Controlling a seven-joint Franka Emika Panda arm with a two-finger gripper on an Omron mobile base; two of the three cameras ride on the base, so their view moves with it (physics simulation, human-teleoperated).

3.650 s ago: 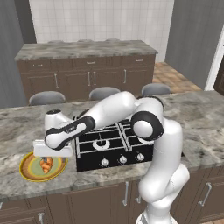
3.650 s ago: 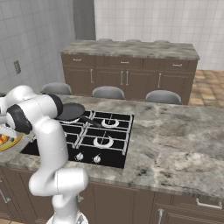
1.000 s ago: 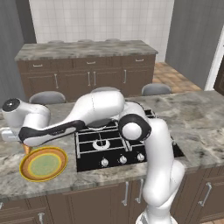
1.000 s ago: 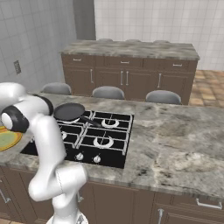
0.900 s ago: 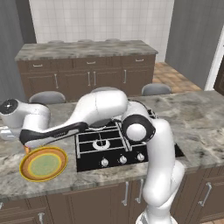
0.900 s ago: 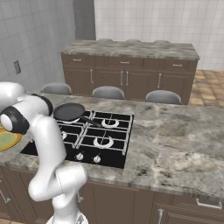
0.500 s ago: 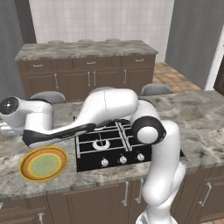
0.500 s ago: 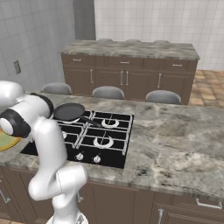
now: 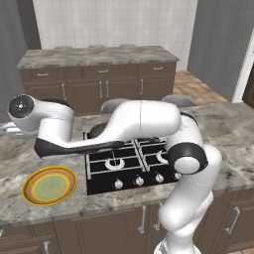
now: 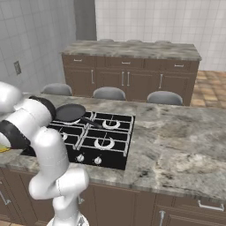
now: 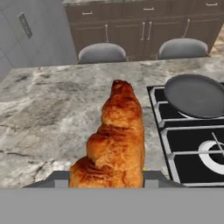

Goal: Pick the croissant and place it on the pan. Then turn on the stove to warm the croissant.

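Note:
In the hand view the golden-brown croissant (image 11: 117,140) stands up between the two grey fingertips, and my gripper (image 11: 113,177) is shut on it, above the granite counter left of the stove. The black pan (image 11: 194,95) rests on the stove's (image 11: 192,148) far left burner, to the upper right of the croissant. From the left base view the pan (image 9: 96,130) peeks out behind my forearm, on the stove (image 9: 134,171). My hand (image 9: 22,107) hangs high at the far left there. The right base view shows the pan (image 10: 69,112) and stove (image 10: 103,141) beside my arm.
A yellow-rimmed, green-centred plate (image 9: 49,185) lies bare on the counter left of the stove. Silver knobs (image 9: 139,181) line the stove's near edge. Grey stools (image 11: 101,52) stand behind the island, and granite counter (image 10: 176,141) stretches to the right of the stove.
Since the earliest frames the croissant has been lifted off the plate. Over the last second my hand has risen slightly at the far left while the elbow swung right.

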